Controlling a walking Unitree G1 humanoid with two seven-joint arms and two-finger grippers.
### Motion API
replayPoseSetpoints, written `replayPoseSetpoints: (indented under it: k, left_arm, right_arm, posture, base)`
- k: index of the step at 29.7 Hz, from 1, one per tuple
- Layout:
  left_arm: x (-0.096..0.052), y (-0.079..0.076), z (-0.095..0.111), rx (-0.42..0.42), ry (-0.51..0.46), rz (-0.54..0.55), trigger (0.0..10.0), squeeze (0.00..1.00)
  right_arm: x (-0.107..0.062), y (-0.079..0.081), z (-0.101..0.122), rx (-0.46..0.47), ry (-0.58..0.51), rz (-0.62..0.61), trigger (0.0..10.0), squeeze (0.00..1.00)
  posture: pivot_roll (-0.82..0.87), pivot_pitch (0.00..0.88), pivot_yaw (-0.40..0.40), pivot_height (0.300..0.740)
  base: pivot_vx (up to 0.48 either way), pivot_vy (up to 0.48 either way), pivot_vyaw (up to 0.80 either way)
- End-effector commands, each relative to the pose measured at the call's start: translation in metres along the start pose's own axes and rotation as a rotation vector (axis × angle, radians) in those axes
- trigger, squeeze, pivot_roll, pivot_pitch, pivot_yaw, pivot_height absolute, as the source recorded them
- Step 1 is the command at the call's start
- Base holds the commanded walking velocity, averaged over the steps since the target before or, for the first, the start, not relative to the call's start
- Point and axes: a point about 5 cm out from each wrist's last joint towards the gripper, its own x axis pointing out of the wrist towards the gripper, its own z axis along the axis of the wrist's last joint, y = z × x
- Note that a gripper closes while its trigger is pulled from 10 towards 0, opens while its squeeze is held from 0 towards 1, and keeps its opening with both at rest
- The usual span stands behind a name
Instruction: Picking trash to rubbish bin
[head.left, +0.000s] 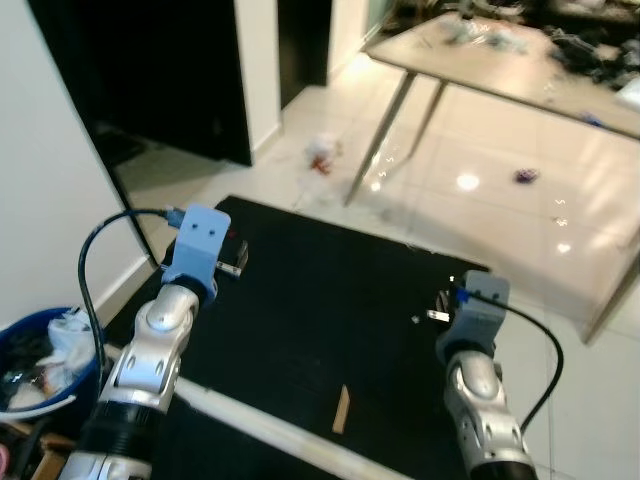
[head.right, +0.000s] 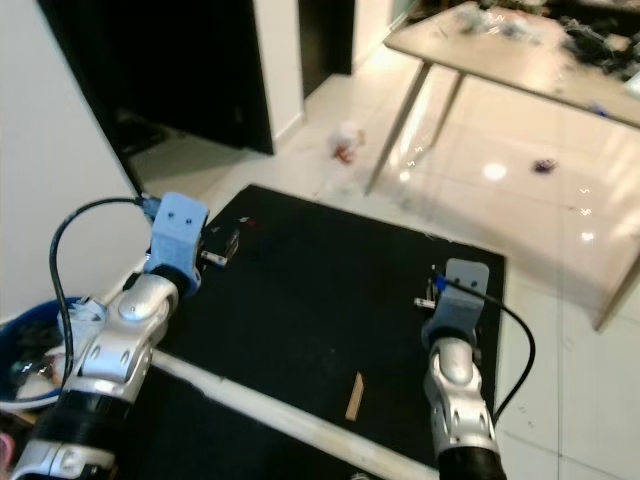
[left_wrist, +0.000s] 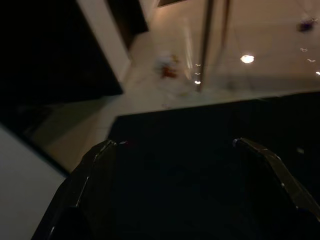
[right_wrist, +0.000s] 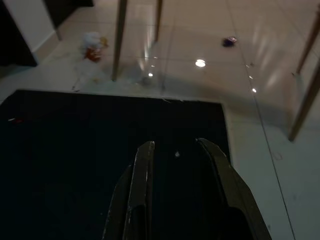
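Two grippers held out over a black mat (head.left: 330, 300) on pale glossy floor tiles (head.left: 470, 215):
- left gripper (left_wrist: 172, 145): fingers spread wide apart, nothing between them, hovering above the mat's far left corner
- right gripper (right_wrist: 175, 147): fingers parted by a narrow gap, nothing held, above the mat near its right edge; a tiny white speck (right_wrist: 177, 154) lies on the mat between the fingertips

Trash on the floor:
- crumpled white wrapper with red and yellow on it (head.left: 322, 153), on the tiles beyond the mat's far edge, just beside a slanted metal table leg (head.left: 380, 135)
- small dark purple scrap (head.left: 526, 176), on the tiles under the table, well apart from the wrapper

Other items:
- blue rubbish bin (head.left: 30, 340), at the robot's left by the white wall, already holding white and mixed litter
- beige table (head.left: 520, 70), top cluttered with blurred objects
- short wooden stick (head.left: 342, 410), lying on the mat's near part
- dark doorway (head.left: 160, 70), beyond the mat on the left
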Motion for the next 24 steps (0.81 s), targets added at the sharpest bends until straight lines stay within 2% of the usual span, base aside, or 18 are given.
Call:
replayPoseSetpoints:
  k: [1, 17, 24]
  left_arm:
    - [-0.0009, -0.0006, -0.0031, -0.003, 0.016, -0.002, 10.0, 0.0]
    - [-0.0027, 0.0002, -0.0036, -0.003, 0.02, -0.002, 10.0, 0.0]
    - [-0.0026, -0.0003, -0.0023, -0.029, 0.013, -0.009, 10.0, 0.0]
  right_arm:
    - [-0.0029, 0.0004, -0.0059, -0.001, 0.029, 0.0, 10.0, 0.0]
    - [-0.0049, -0.0008, -0.0068, 0.0, 0.032, -0.007, 10.0, 0.0]
    - [-0.0049, -0.0025, -0.0064, 0.01, 0.032, -0.021, 10.0, 0.0]
  posture:
    - [0.02, 0.141, 0.063, 0.74]
    - [0.02, 0.137, 0.065, 0.74]
    - [0.02, 0.13, 0.067, 0.74]
  base:
    - [0.0, 0.0, -0.8]
    - [0.0, 0.0, -0.8]
    - [0.0, 0.0, -0.8]
